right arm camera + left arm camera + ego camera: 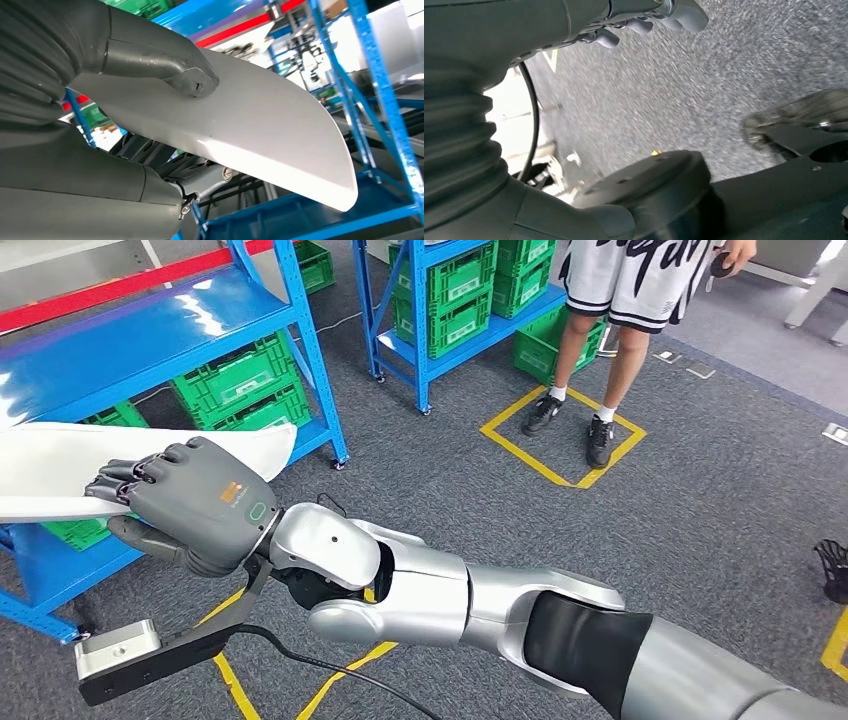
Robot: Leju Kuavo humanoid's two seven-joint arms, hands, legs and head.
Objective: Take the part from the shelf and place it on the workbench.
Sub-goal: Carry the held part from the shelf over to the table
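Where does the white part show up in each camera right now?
Head view: white part at the left edge, gripped by the right robot hand, in front of the blue shelf.
Right wrist view: white part runs across the middle, thumb pressed on it.
Left wrist view: not in it.
Shared landmark: the blue shelf.

Green crates point(240, 380) under blue racks, person point(610, 300) on yellow-taped carpet point(700, 490)

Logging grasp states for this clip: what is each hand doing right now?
Right hand: holding the white curved part, thumb on one face, fingers on the other.
Left hand: fingers extended, holding nothing.
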